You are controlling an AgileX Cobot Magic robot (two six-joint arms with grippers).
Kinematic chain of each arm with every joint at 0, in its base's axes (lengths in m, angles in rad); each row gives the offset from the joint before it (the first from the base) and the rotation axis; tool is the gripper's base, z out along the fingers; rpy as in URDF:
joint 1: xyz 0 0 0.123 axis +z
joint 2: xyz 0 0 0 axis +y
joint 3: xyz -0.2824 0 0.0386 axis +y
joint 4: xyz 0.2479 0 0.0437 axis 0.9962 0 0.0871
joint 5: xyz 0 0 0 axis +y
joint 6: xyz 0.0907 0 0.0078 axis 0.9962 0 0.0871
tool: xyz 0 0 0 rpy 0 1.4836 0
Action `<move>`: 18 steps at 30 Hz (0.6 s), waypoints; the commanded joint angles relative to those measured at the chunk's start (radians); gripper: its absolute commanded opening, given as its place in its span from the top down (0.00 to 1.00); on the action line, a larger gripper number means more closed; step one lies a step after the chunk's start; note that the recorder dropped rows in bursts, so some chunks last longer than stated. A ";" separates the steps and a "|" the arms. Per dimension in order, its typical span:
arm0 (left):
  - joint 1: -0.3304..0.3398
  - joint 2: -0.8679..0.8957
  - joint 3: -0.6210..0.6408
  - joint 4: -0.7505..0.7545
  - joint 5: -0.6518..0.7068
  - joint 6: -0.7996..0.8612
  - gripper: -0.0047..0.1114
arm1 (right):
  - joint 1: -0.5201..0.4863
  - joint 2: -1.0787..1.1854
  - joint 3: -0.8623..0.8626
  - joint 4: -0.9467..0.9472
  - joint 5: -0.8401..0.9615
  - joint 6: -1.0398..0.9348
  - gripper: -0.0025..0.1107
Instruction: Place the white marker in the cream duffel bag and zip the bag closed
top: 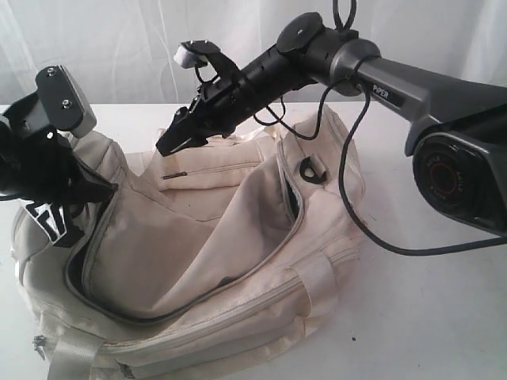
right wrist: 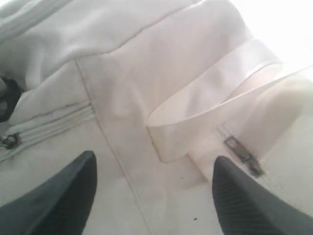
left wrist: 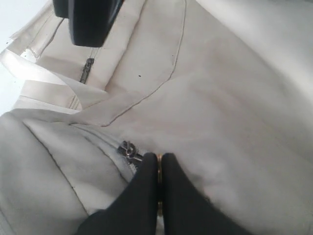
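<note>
The cream duffel bag [top: 238,261] lies on the white table, its main zipper gaping open along the front curve. My left gripper [top: 95,188] is at the bag's left end. In the left wrist view it [left wrist: 159,159] is shut on a thin gold zipper pull [left wrist: 159,169], just beside the metal slider [left wrist: 129,151]. My right gripper [top: 165,146] hovers over the bag's back left. Its fingers [right wrist: 154,166] stand wide open above cream fabric near a webbing handle [right wrist: 205,107], holding nothing. The white marker is not visible in any view.
A black strap ring [top: 310,169] sits on the bag's upper right. A second zipper pull [right wrist: 242,154] lies near the right gripper. The right arm's black cable [top: 348,206] droops across the bag's right end. White table [top: 428,317] surrounds the bag, with a curtain behind.
</note>
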 commanded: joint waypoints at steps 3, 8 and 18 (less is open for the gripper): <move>0.002 -0.010 -0.004 -0.022 0.014 -0.016 0.96 | 0.009 0.001 -0.031 -0.037 -0.135 -0.051 0.42; 0.002 -0.010 -0.004 -0.025 0.010 -0.043 0.96 | 0.040 -0.001 -0.031 -0.018 -0.251 0.016 0.43; 0.002 0.080 0.032 -0.498 0.117 0.351 0.96 | -0.030 -0.001 -0.031 -0.077 0.091 0.204 0.43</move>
